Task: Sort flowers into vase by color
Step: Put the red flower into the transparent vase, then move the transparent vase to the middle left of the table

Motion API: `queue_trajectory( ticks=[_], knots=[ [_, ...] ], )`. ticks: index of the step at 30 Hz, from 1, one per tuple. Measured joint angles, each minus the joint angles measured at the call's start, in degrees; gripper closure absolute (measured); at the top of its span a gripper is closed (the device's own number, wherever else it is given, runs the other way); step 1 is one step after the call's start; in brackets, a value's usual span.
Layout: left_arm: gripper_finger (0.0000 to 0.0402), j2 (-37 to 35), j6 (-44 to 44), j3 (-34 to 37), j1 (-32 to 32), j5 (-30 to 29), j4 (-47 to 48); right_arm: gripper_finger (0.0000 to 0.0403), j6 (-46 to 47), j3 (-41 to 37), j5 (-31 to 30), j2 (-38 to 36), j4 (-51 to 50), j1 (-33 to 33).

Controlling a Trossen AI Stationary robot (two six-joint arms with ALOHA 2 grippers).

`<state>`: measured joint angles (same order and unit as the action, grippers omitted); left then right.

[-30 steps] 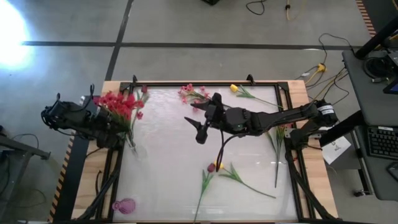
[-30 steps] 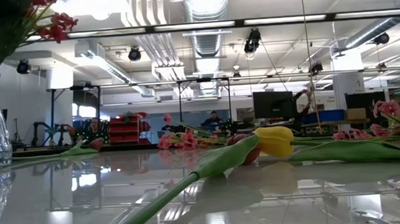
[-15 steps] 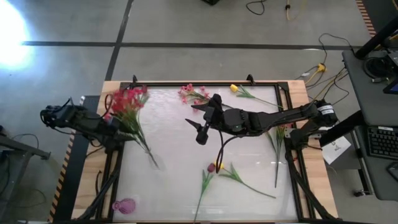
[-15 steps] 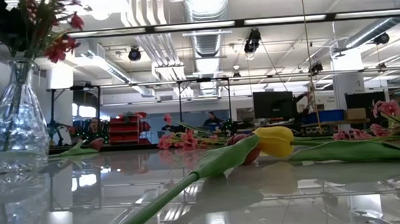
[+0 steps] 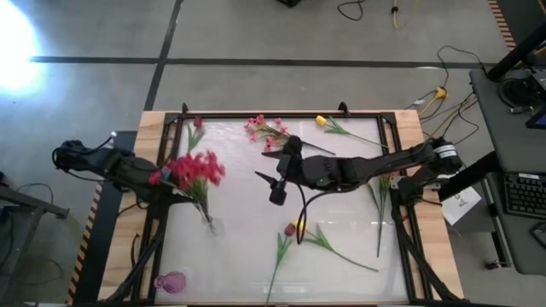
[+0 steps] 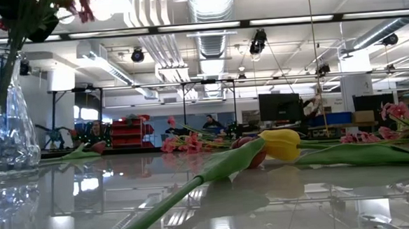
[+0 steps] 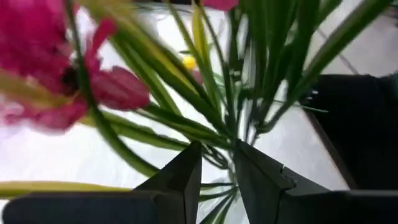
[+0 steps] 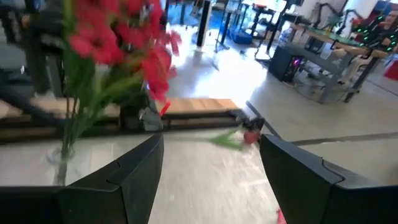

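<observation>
A clear glass vase (image 5: 207, 223) holds a bunch of red flowers (image 5: 196, 168) on green stems and stands left of the table's middle. It also shows at the left of the low view as the vase (image 6: 5, 121). My left gripper (image 5: 175, 189) reaches in from the table's left and is part open around the flower stems. My right gripper (image 5: 272, 188) hovers open over the table's middle and touches nothing. Its wrist view looks at the red flowers (image 8: 115, 37). A pink spray (image 5: 264, 130), yellow tulips (image 5: 322, 121) and a dark red bud (image 5: 289, 230) lie flat on the table. My left gripper has the flower stems between its two fingers, above the vase's narrow neck (image 7: 217, 190), coming roughly level from the table's left. The green stems (image 7: 217, 134) rise out of the neck and pass between the fingers. The vase stands roughly upright; whether its base rests on the table I cannot tell.
A small pink vase (image 5: 171, 281) sits near the table's near left corner. Loose green stems (image 5: 341, 251) lie near the near edge, and one stem (image 5: 380, 209) lies along the right side. A red bud (image 5: 198, 124) lies at the far left. A black frame (image 5: 388, 128) rims the table.
My left gripper has carried the vase of red flowers from the table's left edge toward the middle and the near edge. The red blossoms have swung from the far left inward over the table. My right gripper has drifted a little toward the near edge and stays open.
</observation>
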<state>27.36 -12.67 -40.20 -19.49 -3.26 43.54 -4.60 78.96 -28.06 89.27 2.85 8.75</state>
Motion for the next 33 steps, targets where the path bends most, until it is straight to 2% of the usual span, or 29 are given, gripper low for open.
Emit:
queue_trajectory(
  ticks=[9,13,17,21,25,30,33],
  knots=[
    [0.0316,6.07,0.84,-4.27,-1.10,1.33,0.53,0.0145,-1.29,-0.06,1.02,1.61,-3.83,1.92],
    [0.0289,7.63,0.28,-7.17,-1.72,3.22,1.74,0.0141,-0.74,-0.11,4.98,4.28,-3.32,2.20],
    [0.0249,8.89,-2.02,-9.64,-1.73,8.53,4.21,0.0119,0.11,-0.13,7.01,8.44,-1.05,2.25],
    [0.0218,9.76,-4.16,-12.04,-1.75,15.90,6.87,0.0089,0.96,0.05,8.57,13.50,6.43,2.73],
    [0.0210,10.18,-4.09,-15.09,-1.77,16.28,9.16,0.0078,5.18,0.20,10.57,19.08,21.46,3.31],
    [0.0215,10.20,-2.22,-18.28,-1.77,16.04,9.00,0.0096,9.87,0.63,10.02,26.14,40.83,3.52],
    [0.0218,10.22,-2.21,-19.46,-1.77,16.70,9.00,0.0123,13.27,4.16,10.14,29.86,42.42,3.37]
  ],
)
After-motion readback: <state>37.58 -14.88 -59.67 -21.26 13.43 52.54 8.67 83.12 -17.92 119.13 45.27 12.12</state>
